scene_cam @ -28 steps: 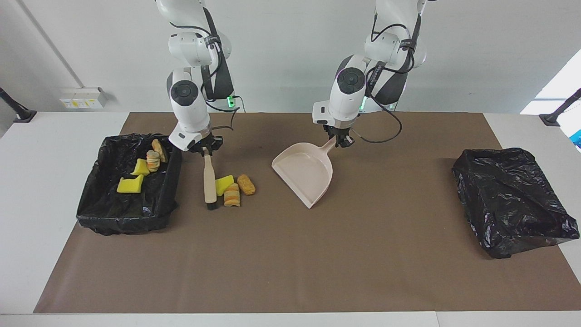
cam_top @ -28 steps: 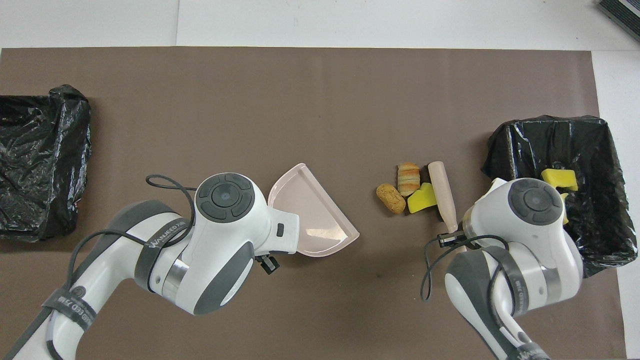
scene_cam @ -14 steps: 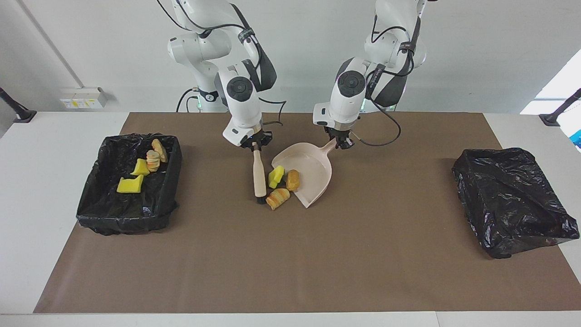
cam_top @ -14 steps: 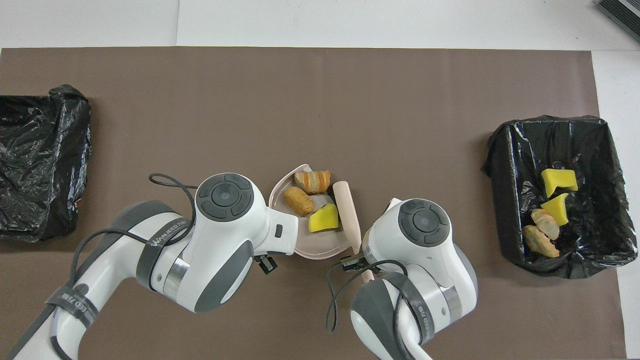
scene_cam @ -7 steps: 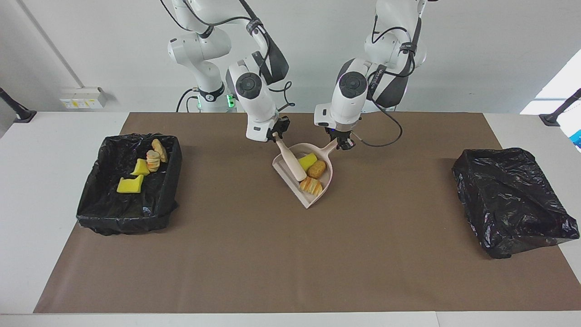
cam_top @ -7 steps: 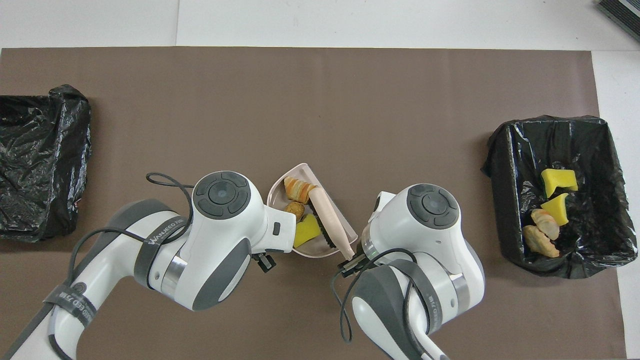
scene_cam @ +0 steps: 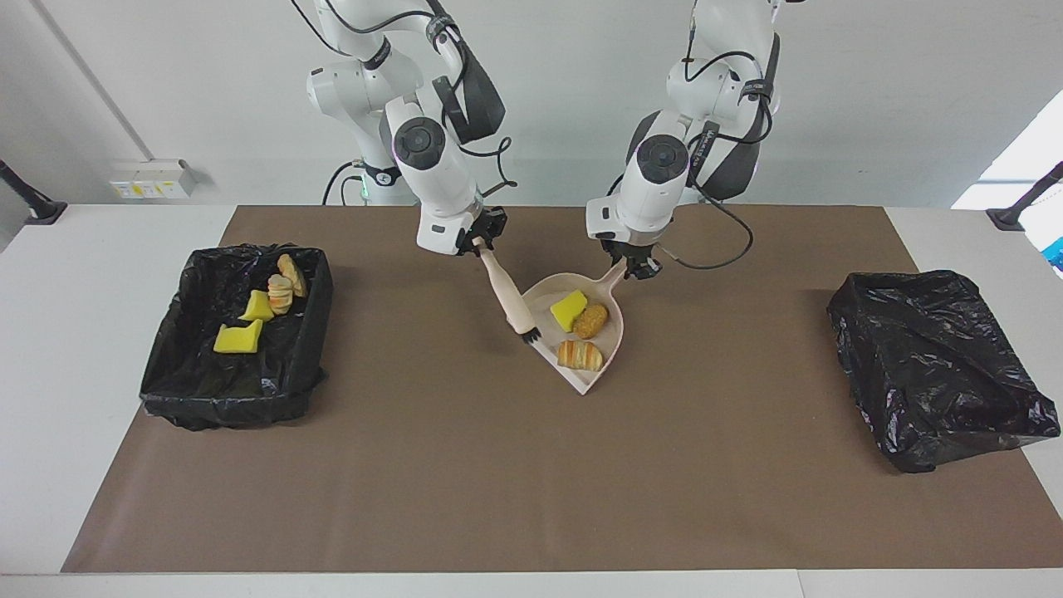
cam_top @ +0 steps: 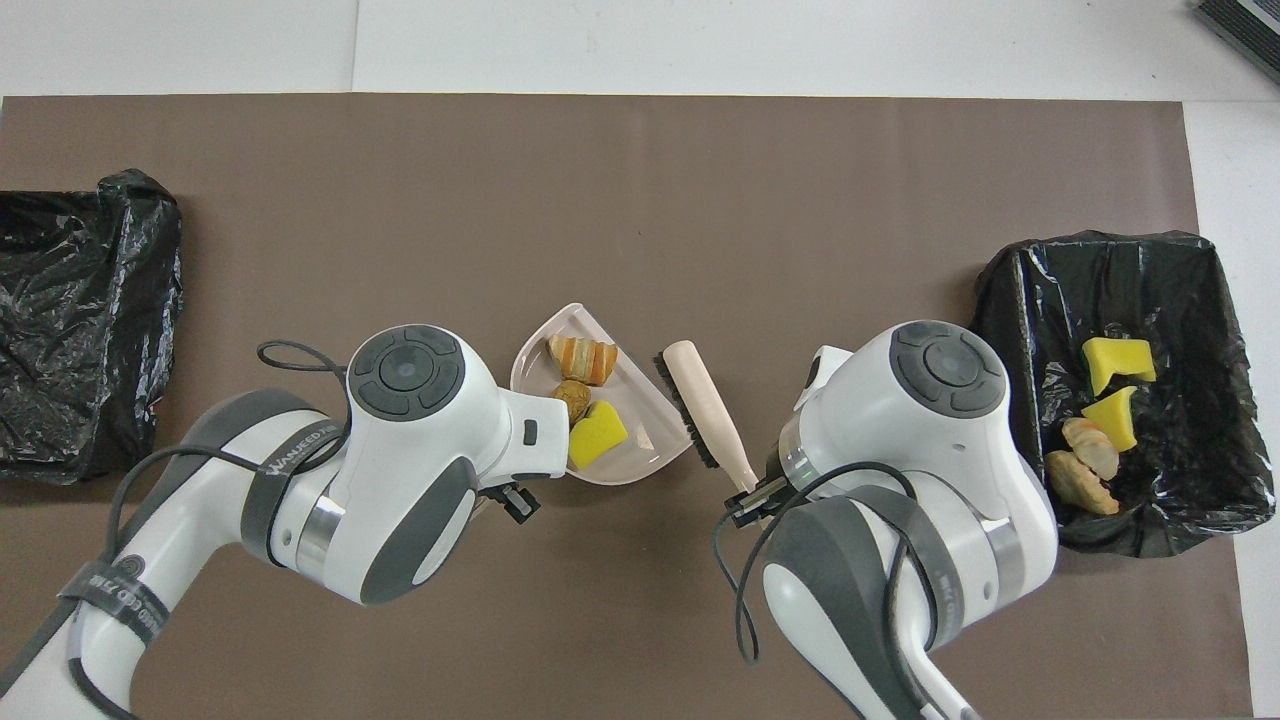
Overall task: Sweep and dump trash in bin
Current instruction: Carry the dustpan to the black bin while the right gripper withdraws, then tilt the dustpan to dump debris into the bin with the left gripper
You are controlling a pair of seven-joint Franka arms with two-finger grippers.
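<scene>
1. jaws first: the right gripper [scene_cam: 480, 242] is clamped on the handle end of the beige brush [scene_cam: 511, 296], which hangs tilted with its bristles beside the dustpan's open edge.
2. left gripper [scene_cam: 636, 264] has its jaws closed around the handle of the beige dustpan [scene_cam: 609, 357], holding it over the middle of the brown mat [scene_cam: 531, 465] on the tabletop [scene_cam: 83, 249].
3. going across the facing view, first comes the black-lined bin [scene_cam: 292, 357] at the right arm's end, with four scraps in it: two yellow sponge pieces [scene_cam: 237, 339] and two striped bread-like lumps [scene_cam: 281, 292].
4. next, the brush and the dustpan, which carries three scraps of trash: a yellow sponge wedge [scene_cam: 569, 310], a brown crumbly lump [scene_cam: 590, 321] and a striped bread-like piece [scene_cam: 580, 355] nearest the pan's lip.
5. last, a crumpled black bag [scene_cam: 938, 365] sits at the left arm's end, well apart from everything else.
</scene>
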